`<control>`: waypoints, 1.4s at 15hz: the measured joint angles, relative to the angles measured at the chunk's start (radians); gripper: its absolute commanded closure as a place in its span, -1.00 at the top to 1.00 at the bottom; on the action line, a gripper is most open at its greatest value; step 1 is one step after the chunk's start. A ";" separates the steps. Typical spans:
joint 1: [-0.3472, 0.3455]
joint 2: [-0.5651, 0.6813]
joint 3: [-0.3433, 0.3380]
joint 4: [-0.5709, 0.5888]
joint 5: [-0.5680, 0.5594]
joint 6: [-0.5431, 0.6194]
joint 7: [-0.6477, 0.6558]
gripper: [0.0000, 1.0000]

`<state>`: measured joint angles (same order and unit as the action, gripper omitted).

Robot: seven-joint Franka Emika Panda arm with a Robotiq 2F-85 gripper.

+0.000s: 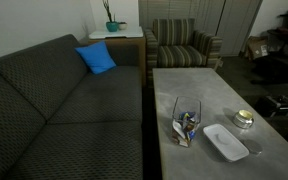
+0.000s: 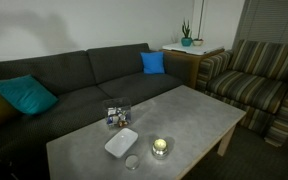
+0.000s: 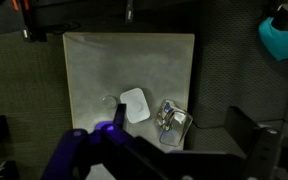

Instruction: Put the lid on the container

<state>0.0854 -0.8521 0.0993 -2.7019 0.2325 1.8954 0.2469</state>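
The white lid lies flat on the grey coffee table, beside the clear container, which stands open with small colourful items inside. Both also show in an exterior view, the lid in front of the container. In the wrist view the lid and the container lie far below. My gripper hangs high above them, its two dark fingers wide apart and empty. The arm does not show in the exterior views.
A small round metallic tin sits near the lid and also shows in an exterior view. A small grey disc lies near the table's front edge. A dark sofa with a blue cushion runs along one side of the table, and a striped armchair stands at its end.
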 measured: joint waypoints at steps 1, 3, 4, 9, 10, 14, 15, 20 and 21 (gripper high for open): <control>0.000 0.052 -0.005 0.022 0.000 0.004 -0.015 1.00; 0.000 0.163 -0.018 0.071 0.002 0.006 -0.052 1.00; 0.000 0.219 -0.023 0.097 0.004 0.007 -0.071 1.00; 0.000 0.519 -0.029 0.237 0.013 0.066 -0.095 1.00; 0.000 0.583 -0.029 0.264 0.013 0.097 -0.086 1.00; 0.000 0.766 -0.028 0.349 0.014 0.142 -0.063 1.00; 0.000 0.761 -0.028 0.348 0.014 0.142 -0.063 1.00; 0.001 0.729 -0.024 0.339 0.014 0.185 -0.057 1.00; 0.002 0.729 -0.021 0.328 0.018 0.245 -0.043 1.00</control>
<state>0.0879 -0.1229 0.0784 -2.3737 0.2501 2.1405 0.2040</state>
